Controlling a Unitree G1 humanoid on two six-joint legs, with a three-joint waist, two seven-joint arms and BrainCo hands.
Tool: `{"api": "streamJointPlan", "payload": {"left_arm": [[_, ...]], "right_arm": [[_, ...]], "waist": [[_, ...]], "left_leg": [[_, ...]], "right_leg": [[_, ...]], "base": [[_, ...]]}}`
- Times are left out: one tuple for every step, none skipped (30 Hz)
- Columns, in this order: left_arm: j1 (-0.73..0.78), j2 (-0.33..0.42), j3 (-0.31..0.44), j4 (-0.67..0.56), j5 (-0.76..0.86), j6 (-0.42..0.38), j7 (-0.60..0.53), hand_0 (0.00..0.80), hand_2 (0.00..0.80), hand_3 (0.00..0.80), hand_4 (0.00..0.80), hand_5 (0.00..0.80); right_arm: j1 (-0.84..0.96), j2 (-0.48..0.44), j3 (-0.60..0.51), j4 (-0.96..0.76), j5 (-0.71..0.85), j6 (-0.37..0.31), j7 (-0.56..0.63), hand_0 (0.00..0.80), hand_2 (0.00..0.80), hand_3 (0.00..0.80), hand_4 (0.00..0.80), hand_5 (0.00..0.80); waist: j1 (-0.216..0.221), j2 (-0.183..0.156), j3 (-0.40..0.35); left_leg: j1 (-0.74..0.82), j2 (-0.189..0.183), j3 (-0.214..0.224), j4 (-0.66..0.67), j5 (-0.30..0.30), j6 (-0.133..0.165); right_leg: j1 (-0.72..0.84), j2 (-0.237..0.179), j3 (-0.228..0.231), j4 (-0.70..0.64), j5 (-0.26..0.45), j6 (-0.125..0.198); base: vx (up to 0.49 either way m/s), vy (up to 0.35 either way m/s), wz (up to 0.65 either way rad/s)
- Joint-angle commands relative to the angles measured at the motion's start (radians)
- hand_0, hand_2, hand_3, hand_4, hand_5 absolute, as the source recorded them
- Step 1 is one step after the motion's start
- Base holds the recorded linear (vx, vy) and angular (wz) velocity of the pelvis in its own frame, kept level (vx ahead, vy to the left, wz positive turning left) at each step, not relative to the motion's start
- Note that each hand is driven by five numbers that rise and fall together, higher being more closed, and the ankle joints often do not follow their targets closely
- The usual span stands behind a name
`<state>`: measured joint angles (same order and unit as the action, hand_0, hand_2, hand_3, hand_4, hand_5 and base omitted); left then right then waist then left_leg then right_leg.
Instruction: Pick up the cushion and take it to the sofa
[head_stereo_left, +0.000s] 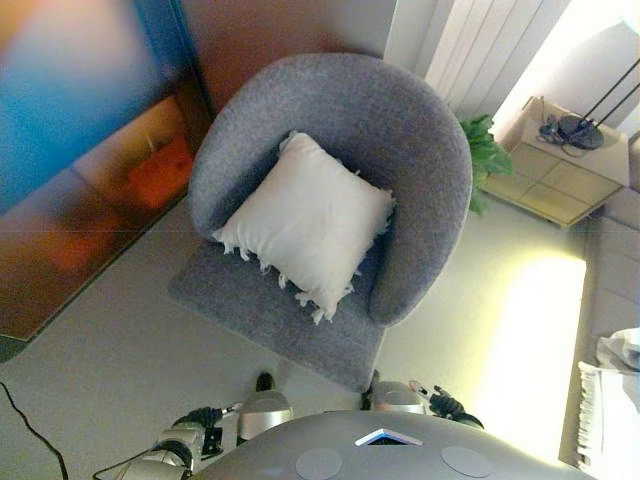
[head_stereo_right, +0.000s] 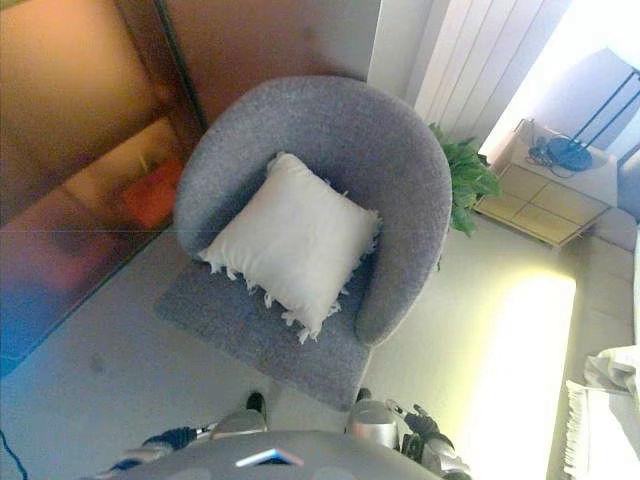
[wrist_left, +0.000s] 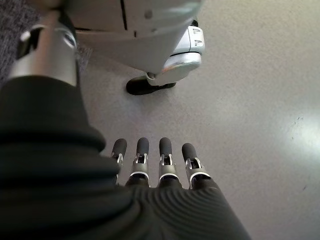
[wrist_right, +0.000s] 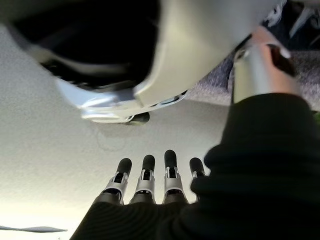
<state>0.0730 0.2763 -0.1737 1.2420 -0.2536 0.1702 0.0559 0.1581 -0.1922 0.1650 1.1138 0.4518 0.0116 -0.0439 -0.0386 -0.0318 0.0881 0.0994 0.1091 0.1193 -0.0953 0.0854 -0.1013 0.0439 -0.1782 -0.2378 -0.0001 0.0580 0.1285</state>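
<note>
A white square cushion (head_stereo_left: 307, 222) with fringed edges leans on the seat and back of a round grey armchair (head_stereo_left: 420, 140) straight ahead. It also shows in the right eye view (head_stereo_right: 292, 240). My left hand (wrist_left: 152, 167) hangs low at my side over the floor, fingers straight and empty. My right hand (wrist_right: 150, 182) hangs the same way on the other side, fingers straight and empty. Both hands are well short of the cushion. A pale grey sofa edge (head_stereo_left: 615, 280) shows at the far right.
A green plant (head_stereo_left: 485, 155) stands to the right of the armchair, next to a low beige cabinet (head_stereo_left: 555, 175) with cables on top. A white fringed cloth (head_stereo_left: 610, 410) lies at the lower right. A glossy wall panel (head_stereo_left: 80, 180) runs along the left. A pale curtain (head_stereo_left: 490, 50) hangs behind.
</note>
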Motion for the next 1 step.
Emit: {"api": "streamJointPlan", "payload": {"left_arm": [[-0.082,-0.024,0.001,0.013,-0.029,-0.005,0.014,0.0,0.0,0.0,0.0,0.0]], "right_arm": [[-0.081,0.017,0.027,-0.006,0.007,0.018,-0.02,0.0,0.0,0.0,0.0,0.0]], "waist": [[0.014,-0.013,0.075]], "left_leg": [[0.133,-0.068,0.009,0.008,-0.214,0.076]], "right_leg": [[-0.092,-0.067,0.023,-0.007,0.076,0.078]], "base": [[-0.015,-0.015,-0.04]]}}
